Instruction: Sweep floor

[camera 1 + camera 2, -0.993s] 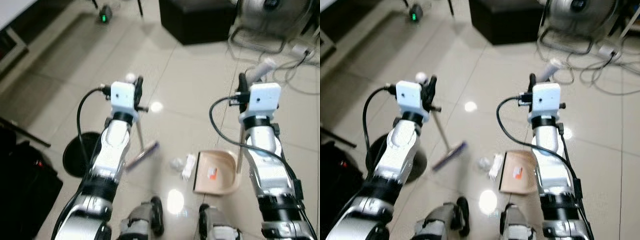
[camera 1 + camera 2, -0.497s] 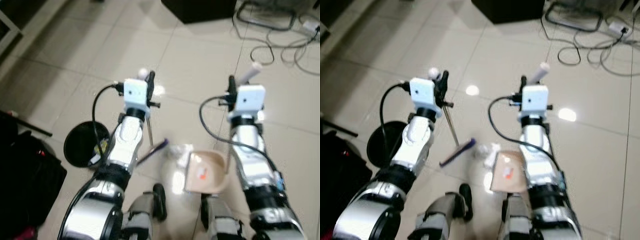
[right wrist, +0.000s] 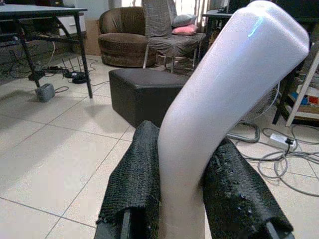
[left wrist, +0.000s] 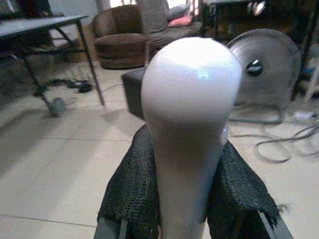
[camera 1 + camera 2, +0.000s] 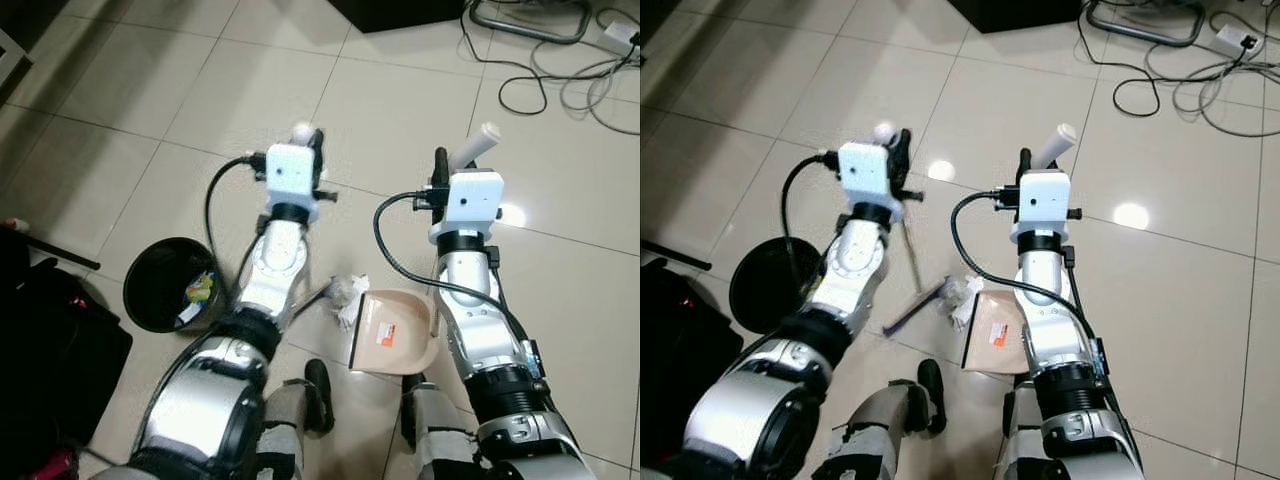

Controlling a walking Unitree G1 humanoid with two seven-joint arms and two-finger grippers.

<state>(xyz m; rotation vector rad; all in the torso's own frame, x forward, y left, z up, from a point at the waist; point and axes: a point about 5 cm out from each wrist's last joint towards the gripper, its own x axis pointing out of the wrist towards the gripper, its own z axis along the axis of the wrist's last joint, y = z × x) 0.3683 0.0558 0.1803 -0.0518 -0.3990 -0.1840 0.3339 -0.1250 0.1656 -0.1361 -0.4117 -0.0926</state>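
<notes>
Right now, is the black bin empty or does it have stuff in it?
Not empty. The black bin stands upright and open beside the left arm, with a few scraps lying inside against its wall. How full cannot be told.

Both arms raised forward; left gripper [image 4: 187, 199] and right gripper [image 3: 192, 199] each clamped around a handle.

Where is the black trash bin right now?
In the left eye view, the black trash bin stands on the floor at the robot's left, beside the left arm, across from the dustpan.
</notes>
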